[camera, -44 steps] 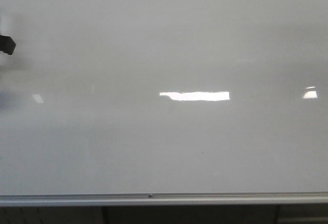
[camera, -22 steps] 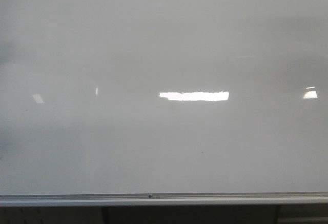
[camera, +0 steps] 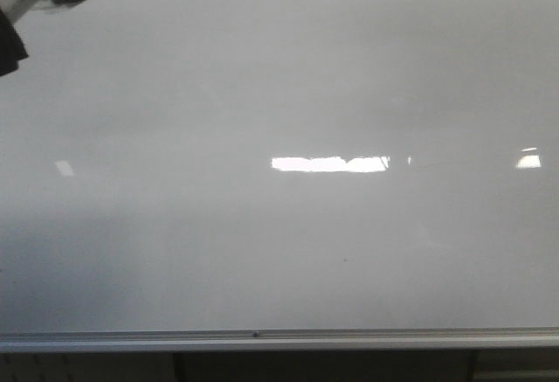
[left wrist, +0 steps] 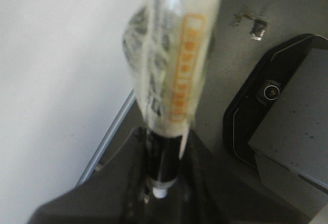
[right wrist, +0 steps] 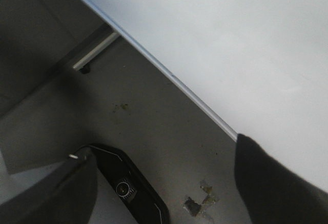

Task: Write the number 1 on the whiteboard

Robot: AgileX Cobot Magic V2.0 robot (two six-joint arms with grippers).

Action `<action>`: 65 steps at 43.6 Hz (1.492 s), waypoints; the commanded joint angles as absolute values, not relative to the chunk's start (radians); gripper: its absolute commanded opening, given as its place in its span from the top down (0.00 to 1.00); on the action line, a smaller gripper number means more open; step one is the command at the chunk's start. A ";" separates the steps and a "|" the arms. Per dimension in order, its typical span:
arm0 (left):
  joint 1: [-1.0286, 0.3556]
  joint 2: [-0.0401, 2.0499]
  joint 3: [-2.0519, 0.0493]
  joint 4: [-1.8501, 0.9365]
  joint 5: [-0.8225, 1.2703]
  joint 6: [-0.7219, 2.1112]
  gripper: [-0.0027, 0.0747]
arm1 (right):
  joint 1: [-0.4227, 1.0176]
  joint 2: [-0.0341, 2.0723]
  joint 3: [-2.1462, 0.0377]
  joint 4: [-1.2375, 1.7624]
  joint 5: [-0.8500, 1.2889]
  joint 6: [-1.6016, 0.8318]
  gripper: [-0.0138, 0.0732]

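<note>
Evidently pre-writing: a marker (left wrist: 171, 75) is clamped in the left gripper (left wrist: 163, 147), raised at the whiteboard (camera: 288, 251) upper-left corner (right gripper (right wrist: 164, 183) spread, empty). No number 1 is visible; a handover to the right gripper is needed next.

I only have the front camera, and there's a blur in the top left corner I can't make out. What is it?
Observer: The left wrist view shows a marker wrapped in pale tape with an orange label, clamped in the left gripper.
Operator: Is the right gripper holding anything?
Observer: No. The right gripper is open and empty.
Operator: Any stroke near it?
Observer: None on the stretch of whiteboard that the right wrist view shows.
</note>
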State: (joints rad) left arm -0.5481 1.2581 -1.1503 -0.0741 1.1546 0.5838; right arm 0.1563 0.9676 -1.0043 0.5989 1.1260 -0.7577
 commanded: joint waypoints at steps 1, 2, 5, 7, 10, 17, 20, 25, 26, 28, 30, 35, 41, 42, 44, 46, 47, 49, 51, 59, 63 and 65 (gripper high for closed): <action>-0.622 1.231 -1.183 -0.098 1.132 0.615 0.99 | 0.249 1.004 -1.072 0.656 1.109 -0.849 0.17; -0.641 1.231 -1.183 -0.098 1.132 0.620 0.99 | 0.278 1.017 -1.085 0.655 1.109 -0.859 0.17; -0.688 1.231 -1.183 -0.098 1.132 0.628 0.99 | 0.344 1.049 -1.121 0.646 1.101 -0.892 0.17; -0.714 1.231 -1.183 -0.098 1.132 0.631 0.99 | 0.377 1.069 -1.144 0.644 1.090 -0.916 0.17; -0.753 1.231 -1.183 -0.098 1.132 0.634 0.99 | 0.427 1.107 -1.186 0.644 1.077 -0.955 0.17; -0.801 1.231 -1.183 -0.098 1.126 0.634 0.99 | 0.521 1.198 -1.271 0.644 1.054 -1.020 0.17; -0.803 1.231 -1.183 -0.098 1.126 0.634 0.99 | 0.556 1.243 -1.308 0.644 1.055 -1.021 0.17; -0.803 1.231 -1.183 -0.098 1.124 0.634 0.99 | 0.621 1.303 -1.355 0.643 1.056 -1.021 0.17; -0.803 1.231 -1.183 -0.098 1.124 0.634 0.99 | 0.637 1.315 -1.363 0.642 1.055 -1.021 0.17; -0.803 1.231 -1.183 -0.098 1.122 0.634 0.99 | 0.659 1.329 -1.370 0.641 1.052 -1.021 0.17; -0.803 1.231 -1.183 -0.098 1.120 0.634 0.99 | 0.677 1.341 -1.372 0.641 1.044 -1.021 0.17; -0.803 1.231 -1.183 -0.098 1.109 0.634 0.99 | 0.706 1.364 -1.372 0.634 1.011 -1.021 0.21; -0.803 1.231 -1.183 -0.098 1.108 0.634 0.99 | 0.712 1.375 -1.372 0.634 1.003 -1.021 0.36; -0.803 1.231 -1.183 -0.098 1.108 0.634 0.99 | 0.712 1.375 -1.372 0.632 1.008 -1.021 0.38; -0.803 1.231 -1.183 -0.098 1.108 0.634 0.99 | 0.712 1.375 -1.372 0.631 1.013 -1.021 0.42; -0.803 1.231 -1.183 -0.098 1.108 0.634 0.99 | 0.712 1.375 -1.372 0.630 1.015 -1.021 0.46; -0.803 1.231 -1.183 -0.098 1.108 0.634 0.99 | 0.712 1.375 -1.372 0.630 1.016 -1.021 0.47; -0.803 1.231 -1.183 -0.098 1.108 0.634 0.99 | 0.712 1.375 -1.372 0.630 1.017 -1.021 0.50; -0.803 1.231 -1.183 -0.098 1.108 0.634 0.99 | 0.712 1.375 -1.372 0.630 1.017 -1.020 0.54; -0.803 1.231 -1.183 -0.098 1.108 0.634 0.99 | 0.712 1.375 -1.372 0.630 1.020 -1.014 0.74; -0.803 1.231 -1.183 -0.098 1.106 0.634 0.99 | 0.712 1.375 -1.372 0.630 1.023 -1.013 0.84; -0.803 1.231 -1.183 -0.098 1.103 0.634 0.99 | 0.712 1.375 -1.372 0.630 1.023 -1.013 0.86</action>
